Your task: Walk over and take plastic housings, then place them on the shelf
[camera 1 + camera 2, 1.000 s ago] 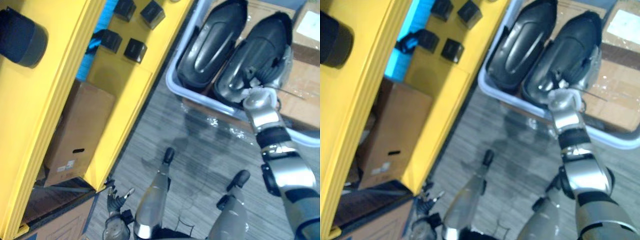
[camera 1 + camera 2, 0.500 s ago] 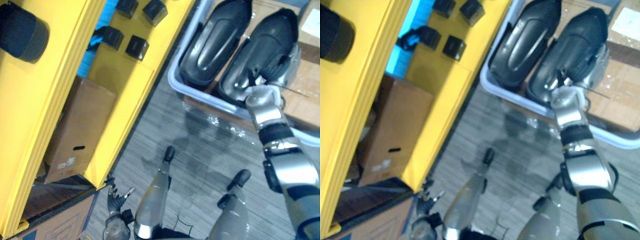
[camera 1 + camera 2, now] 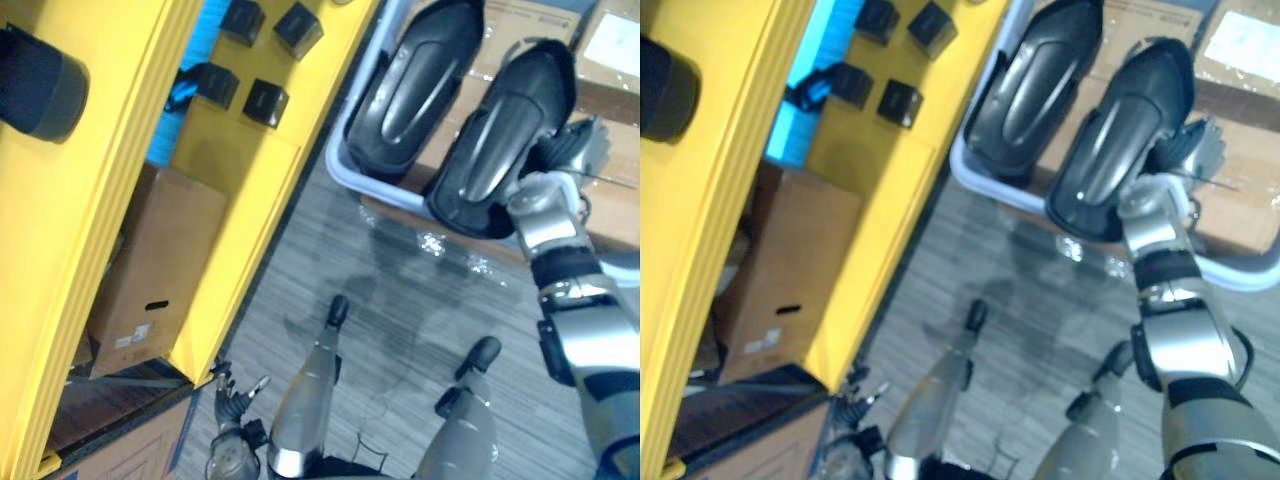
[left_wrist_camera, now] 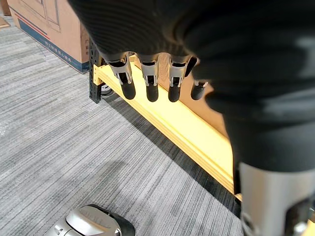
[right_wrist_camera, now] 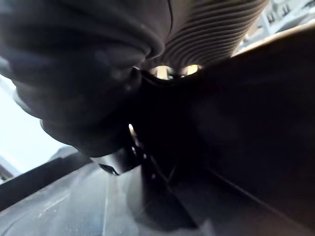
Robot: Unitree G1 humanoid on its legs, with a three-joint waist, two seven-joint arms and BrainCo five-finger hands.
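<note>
Two black plastic housings lie side by side in a pale tray [image 3: 345, 172] at the upper right. The left housing [image 3: 415, 88] rests inside the tray. The right housing [image 3: 505, 140] is tilted, its near end over the tray's front rim. My right hand [image 3: 568, 150] is shut on that housing's right edge; up close its dark wall [image 5: 246, 123] presses against the hand. My left hand [image 3: 232, 398] hangs low beside the yellow shelf [image 3: 90, 220], its fingers [image 4: 150, 78] straight and holding nothing.
Several small black blocks [image 3: 268, 100] and a dark round part [image 3: 40, 80] sit on the yellow shelf. A cardboard box [image 3: 160, 260] stands under it. The tray rests on cardboard boxes [image 3: 610, 80]. Grey carpet [image 3: 400, 290] lies between shelf and tray.
My right hand has curled shut on the right housing. That housing's near end has shifted out over the tray's rim. The left hand has stayed still.
</note>
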